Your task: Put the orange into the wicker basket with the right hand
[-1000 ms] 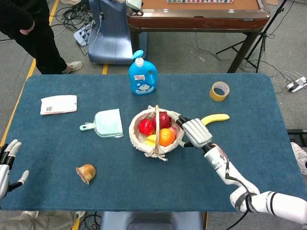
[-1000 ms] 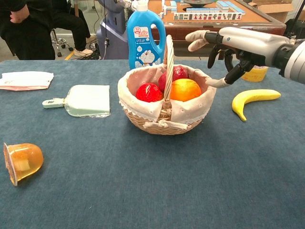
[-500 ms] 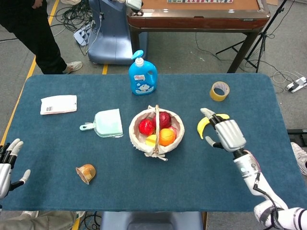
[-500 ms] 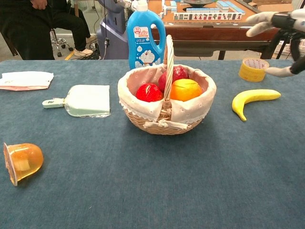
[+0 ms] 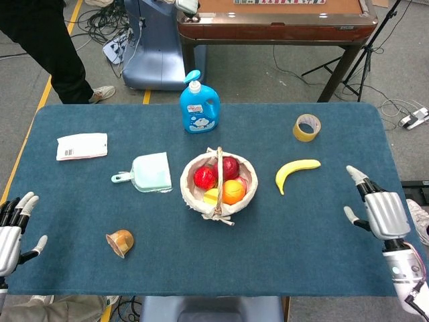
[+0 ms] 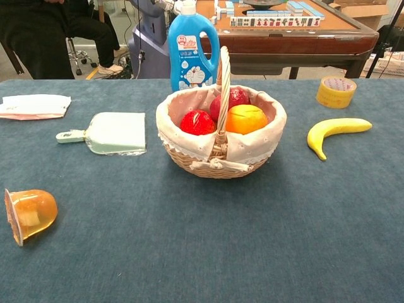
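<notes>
Since the orange (image 5: 233,192) sits inside the wicker basket (image 5: 192,194), the job looks done. The right hand (image 5: 377,211) is far to the right of the basket, fingers spread and holding nothing (likely out of the way). The left hand (image 5: 11,228) is far to the basket's left, open too. Red fruits (image 6: 197,122) share the basket. A banana (image 5: 295,171) lies just right of it on the worktop (image 5: 301,255).
</notes>
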{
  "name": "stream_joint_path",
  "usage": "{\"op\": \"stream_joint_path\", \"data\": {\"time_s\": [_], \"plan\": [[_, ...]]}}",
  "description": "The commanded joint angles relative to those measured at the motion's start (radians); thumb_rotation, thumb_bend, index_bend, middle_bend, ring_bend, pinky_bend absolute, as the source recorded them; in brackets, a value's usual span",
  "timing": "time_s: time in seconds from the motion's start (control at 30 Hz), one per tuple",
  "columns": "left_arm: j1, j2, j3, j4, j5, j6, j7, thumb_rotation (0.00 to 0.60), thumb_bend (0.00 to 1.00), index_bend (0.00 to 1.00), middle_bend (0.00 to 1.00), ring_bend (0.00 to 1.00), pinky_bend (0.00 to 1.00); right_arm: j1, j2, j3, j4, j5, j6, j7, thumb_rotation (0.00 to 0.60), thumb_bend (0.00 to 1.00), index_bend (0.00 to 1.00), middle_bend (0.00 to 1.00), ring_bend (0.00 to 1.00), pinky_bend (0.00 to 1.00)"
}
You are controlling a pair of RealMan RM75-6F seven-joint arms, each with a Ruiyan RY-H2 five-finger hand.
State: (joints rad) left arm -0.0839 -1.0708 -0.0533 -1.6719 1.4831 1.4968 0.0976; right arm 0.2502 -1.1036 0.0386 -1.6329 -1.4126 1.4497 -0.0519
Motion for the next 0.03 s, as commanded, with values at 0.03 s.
{"op": "stream_joint_path", "data": {"time_s": [0.03], "plan": [[-0.004,-0.002,-0.002,-0.004,-0.003,-0.005,0.009,0.6,0.33,0.01,0.0,0.0,0.0,-0.03,0.005,-0.004,0.014,-0.01,0.032,0.022,0.6,0.29,0.0,0.18,0.32,0.61]]}}
